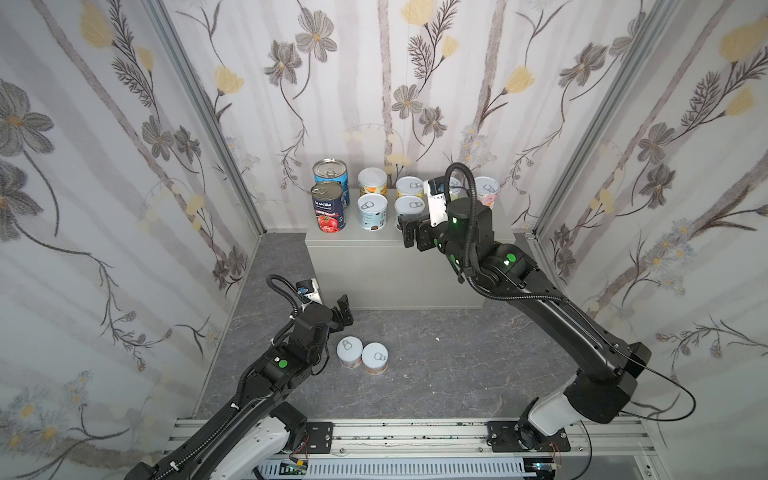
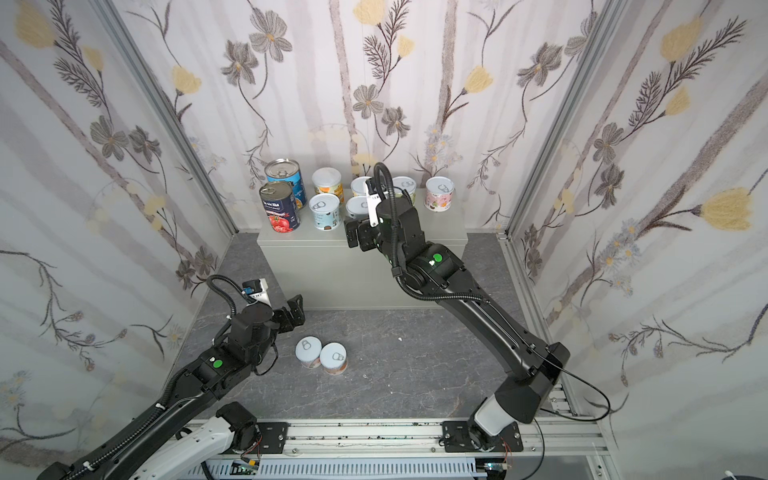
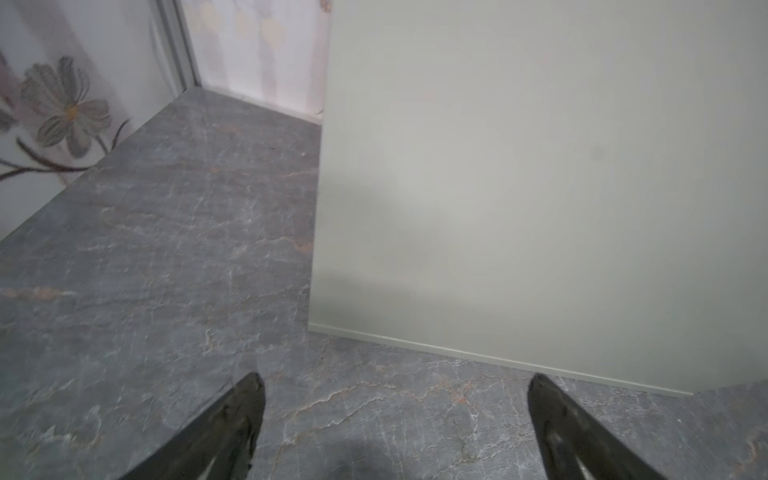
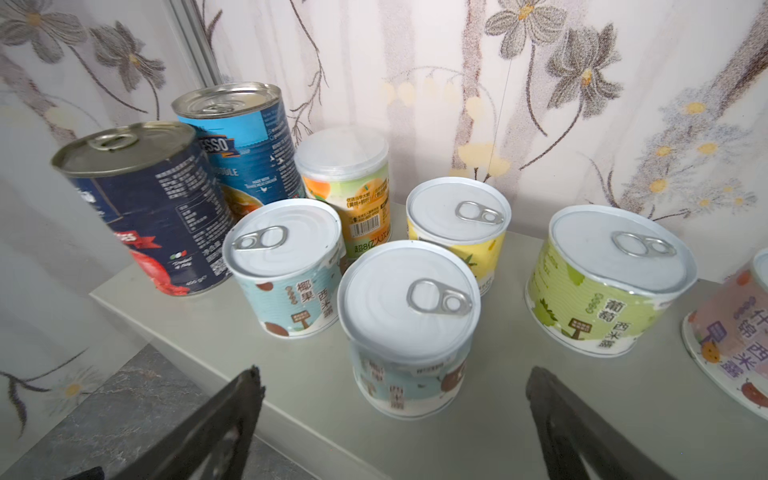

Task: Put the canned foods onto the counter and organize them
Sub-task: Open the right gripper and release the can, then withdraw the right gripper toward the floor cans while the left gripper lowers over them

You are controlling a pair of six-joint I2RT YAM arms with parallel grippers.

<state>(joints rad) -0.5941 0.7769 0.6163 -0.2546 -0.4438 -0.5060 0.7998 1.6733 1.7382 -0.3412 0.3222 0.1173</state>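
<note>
L end effector (image 1: 344, 311), jaws apart, empty, hovers nr two cans (image 1: 349, 350) on floor (image 1: 436, 365). Eight cans (image 1: 372, 210) sit on counter (image 1: 365, 266). R end effector (image 1: 409, 236), jaws apart, empty, faces front can (image 4: 409, 299); risk: skewed pull-back, finger clips it, knocks neighbours over.

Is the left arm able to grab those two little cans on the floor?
Probably yes: the left end effector is open and empty, and both pale-lidded cans stand close beside it with nothing between.
</note>
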